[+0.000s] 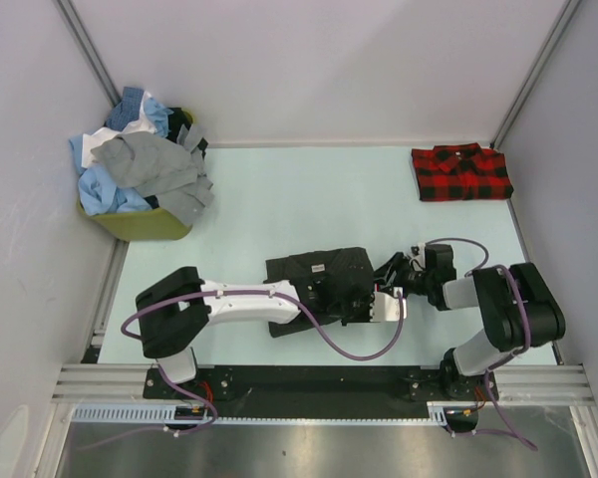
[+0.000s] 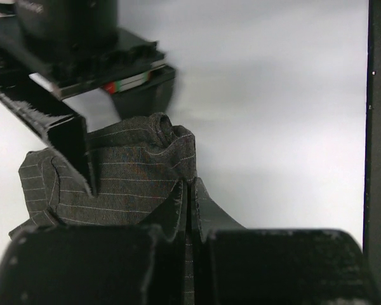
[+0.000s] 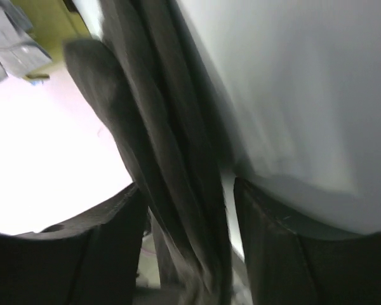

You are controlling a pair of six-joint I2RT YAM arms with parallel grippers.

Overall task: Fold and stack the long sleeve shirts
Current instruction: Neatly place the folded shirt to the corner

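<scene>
1. Olive-yellow plastic bin (image 1: 145, 227) at the far-left corner of the pale table (image 1: 279, 189) holds a crumpled heap of blue, white and grey cloth shirts (image 1: 130, 164).
2. Left gripper (image 2: 189, 206) is pressed together, pinching a bunched fold of the dark charcoal pinstriped shirt (image 2: 127, 178), which lies mid-table.
3. Right gripper (image 3: 187, 190) stands spread, with a hanging charcoal fold between its fingers (image 3: 82, 254).
4. Red-and-black plaid shirt (image 1: 461, 172) lies folded flat at the far right.

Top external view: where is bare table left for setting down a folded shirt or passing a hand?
Widest free patch: the table between the heaped bin and the plaid shirt, beyond the charcoal shirt. A smaller one lies between bin and left arm. Crowded: near centre, where left gripper and right gripper meet at the charcoal shirt.
</scene>
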